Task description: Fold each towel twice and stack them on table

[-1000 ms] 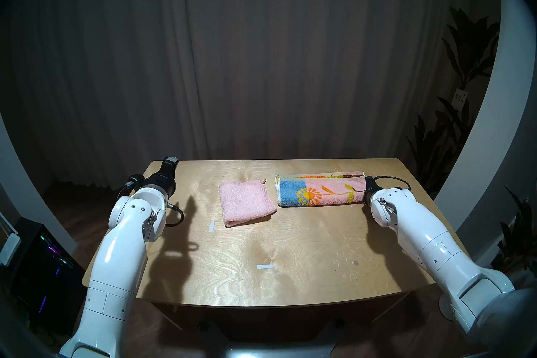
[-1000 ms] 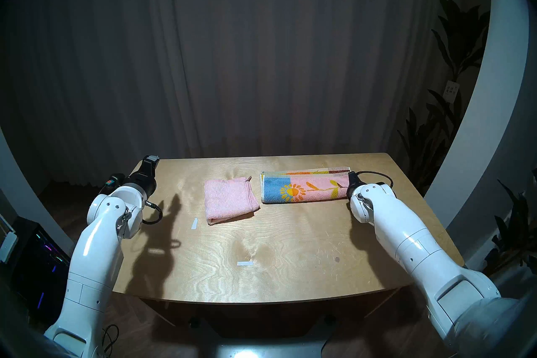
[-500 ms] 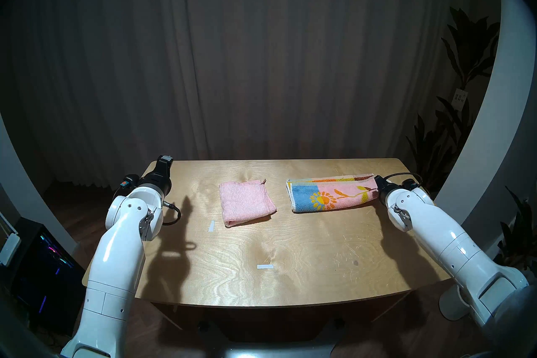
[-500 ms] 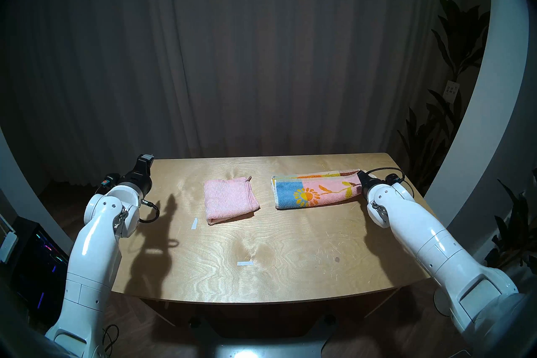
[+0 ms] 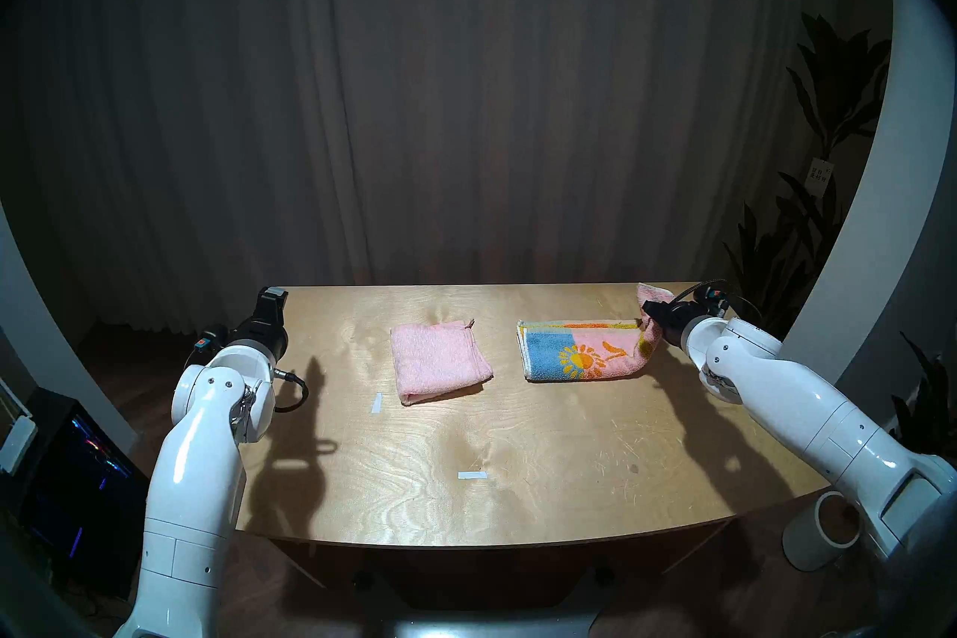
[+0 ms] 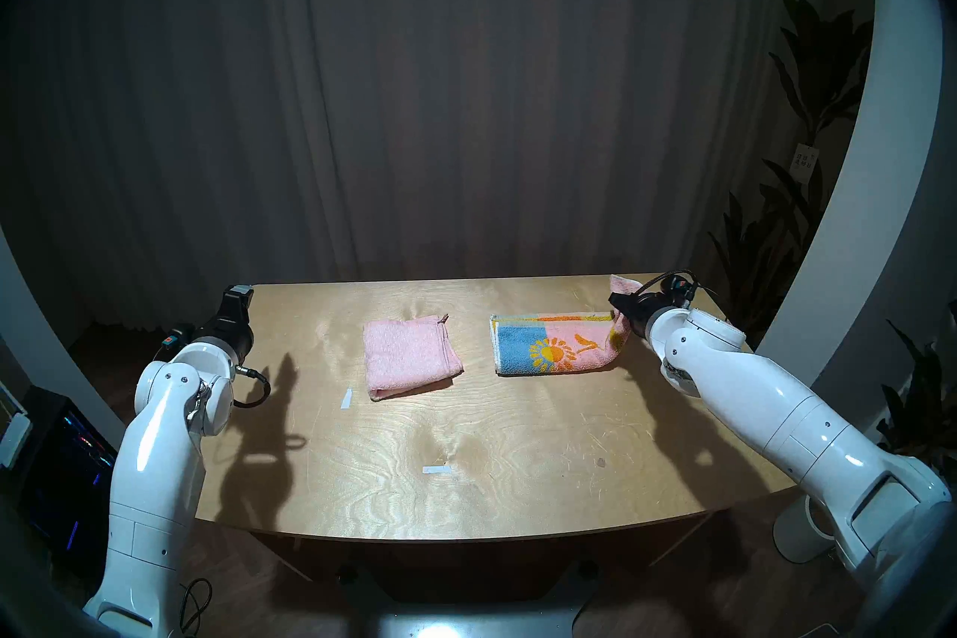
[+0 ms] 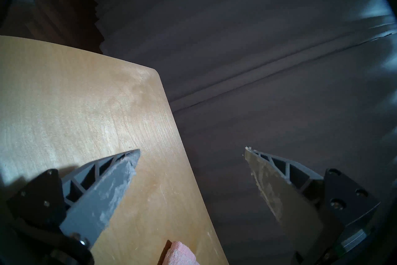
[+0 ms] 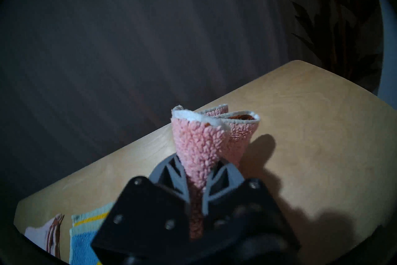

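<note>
Right hand (image 8: 196,174) pinches the patterned towel (image 5: 580,352) by its right end, corner raised off the tabletop (image 5: 466,440), rest lying right of centre. Plain pink towel (image 5: 437,360) folded, mid-tabletop, apart. Left hand (image 7: 191,153) wide, empty, over far-left corner.

The table (image 5: 518,440) is light yellow-brown wood with wavy lines in it. It has 2 little white tape strips (image 5: 472,475) on it. One towel (image 5: 437,359) is plain soft pink all over. The other towel (image 5: 580,356) has a blue part and a pink part, with a yellow and orange sun, orange leaves and a yellow and orange edge. Its fuzzy corner looks pink with a white edge in the right wrist view. The arms (image 5: 191,466) are shiny white. The right gripper (image 8: 196,176) and the left gripper (image 7: 192,151) are grey and black. The curtain (image 5: 466,103) behind is dark grey-brown.
</note>
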You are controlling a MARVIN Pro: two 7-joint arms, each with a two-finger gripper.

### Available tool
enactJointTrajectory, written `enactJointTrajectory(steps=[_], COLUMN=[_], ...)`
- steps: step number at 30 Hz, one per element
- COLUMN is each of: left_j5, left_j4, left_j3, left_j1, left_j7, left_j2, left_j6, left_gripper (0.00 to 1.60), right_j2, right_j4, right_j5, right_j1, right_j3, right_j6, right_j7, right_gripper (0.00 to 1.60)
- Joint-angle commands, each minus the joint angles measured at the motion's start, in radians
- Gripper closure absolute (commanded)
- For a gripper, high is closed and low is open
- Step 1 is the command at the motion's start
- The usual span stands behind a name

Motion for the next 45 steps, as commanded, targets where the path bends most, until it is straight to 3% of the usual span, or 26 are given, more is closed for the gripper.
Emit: enactJointTrajectory(steps=[1, 26, 35, 45], left_j5=[-0.016, -0.038, -0.037, -0.041], left_j4=[-0.045, -0.094, -0.113, -0.124], left_j3=[-0.047, -0.128, -0.142, -0.149], left_j1=[0.029, 0.079, 0.098, 0.107], left_j7=[-0.006, -0.002, 0.001, 0.001], left_j2=[-0.008, -0.023, -0.029, -0.034], left_j6=[-0.024, -0.083, -0.096, -0.106], left_gripper=[0.0, 0.0, 0.0, 0.0], right_j2=[0.025, -0.138, -0.144, -0.093], right_j4=[-0.052, 0.013, -0.007, -0.082], right_j5=[-0.068, -0.22, -0.275, -0.312], right_j1=[0.069, 0.252, 0.3, 0.317], right_j3=[-0.041, -0.197, -0.247, -0.258], right_j6=[0.078, 0.226, 0.265, 0.276], right_j7=[0.054, 0.196, 0.269, 0.356], right_gripper=[1.6, 1.6, 1.6, 1.6])
